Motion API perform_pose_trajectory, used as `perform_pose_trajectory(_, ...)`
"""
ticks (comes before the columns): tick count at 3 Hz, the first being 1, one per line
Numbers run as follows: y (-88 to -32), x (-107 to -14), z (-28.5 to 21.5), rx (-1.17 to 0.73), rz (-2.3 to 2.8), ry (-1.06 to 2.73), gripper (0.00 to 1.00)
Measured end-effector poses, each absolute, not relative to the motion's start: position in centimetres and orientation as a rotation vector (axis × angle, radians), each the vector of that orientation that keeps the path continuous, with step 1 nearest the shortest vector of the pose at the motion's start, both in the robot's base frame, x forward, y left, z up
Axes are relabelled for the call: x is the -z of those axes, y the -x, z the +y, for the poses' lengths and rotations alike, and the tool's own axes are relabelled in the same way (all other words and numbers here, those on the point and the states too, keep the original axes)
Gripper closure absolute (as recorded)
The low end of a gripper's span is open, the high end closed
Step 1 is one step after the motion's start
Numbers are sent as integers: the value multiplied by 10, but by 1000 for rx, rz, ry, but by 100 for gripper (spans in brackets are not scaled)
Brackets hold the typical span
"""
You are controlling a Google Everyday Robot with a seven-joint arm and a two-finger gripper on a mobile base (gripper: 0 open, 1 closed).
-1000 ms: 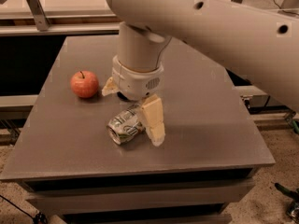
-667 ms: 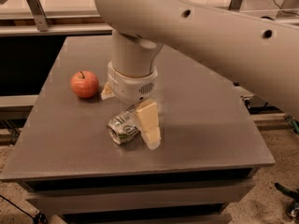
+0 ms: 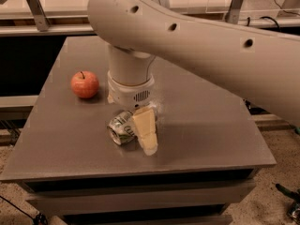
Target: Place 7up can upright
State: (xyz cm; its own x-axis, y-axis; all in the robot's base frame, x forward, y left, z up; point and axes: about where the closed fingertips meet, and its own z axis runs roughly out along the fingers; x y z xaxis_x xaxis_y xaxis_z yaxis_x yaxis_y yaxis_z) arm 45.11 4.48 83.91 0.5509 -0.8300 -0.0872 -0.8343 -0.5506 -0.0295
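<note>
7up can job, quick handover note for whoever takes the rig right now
Gripper: down at the 7up can near the middle of the table; it is open, not gripping the can.
7up can: lying on its side, one end facing front-left.
Apple: apart from the can, back-left.
Done: can not yet upright.
Left: secure the can, stand it up, release.

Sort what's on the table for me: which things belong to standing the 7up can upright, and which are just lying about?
Job in hand:
- 7up can, on its side near the table's front
- gripper, down at the can

Lying about:
- apple, left of the arm
- table, only the support
</note>
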Motion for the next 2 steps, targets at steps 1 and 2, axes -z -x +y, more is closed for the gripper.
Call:
perform_pose_trajectory(1,-447,-835,46,-64,1504,2712,0)
perform_pose_trajectory(2,-441,-837,48,-32,1533,2710,18)
